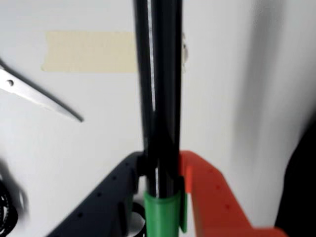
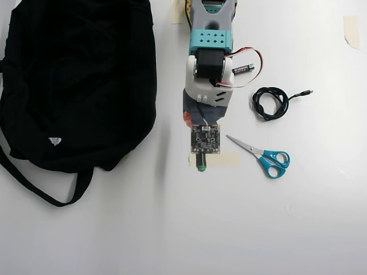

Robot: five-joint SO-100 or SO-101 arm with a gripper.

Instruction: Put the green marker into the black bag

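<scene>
The green marker [image 1: 160, 123] fills the middle of the wrist view, its dark barrel running up from a green cap [image 1: 162, 212] at the bottom. My gripper [image 1: 162, 170] is shut on it, with the dark jaw on the left and the orange jaw on the right. In the overhead view the marker [image 2: 201, 167] shows end-on as a green tip just below the wrist's circuit board, above a strip of tape. The black bag [image 2: 80, 80] lies at the left of the overhead view, well apart from the arm, with a white tag [image 2: 55, 140] on it.
Teal-handled scissors [image 2: 265, 156] lie right of the gripper, and their blade [image 1: 39, 98] shows in the wrist view. A coiled black cable [image 2: 271, 103] and a small battery [image 2: 243, 69] sit further back right. Tape strip [image 2: 228, 160] lies under the wrist.
</scene>
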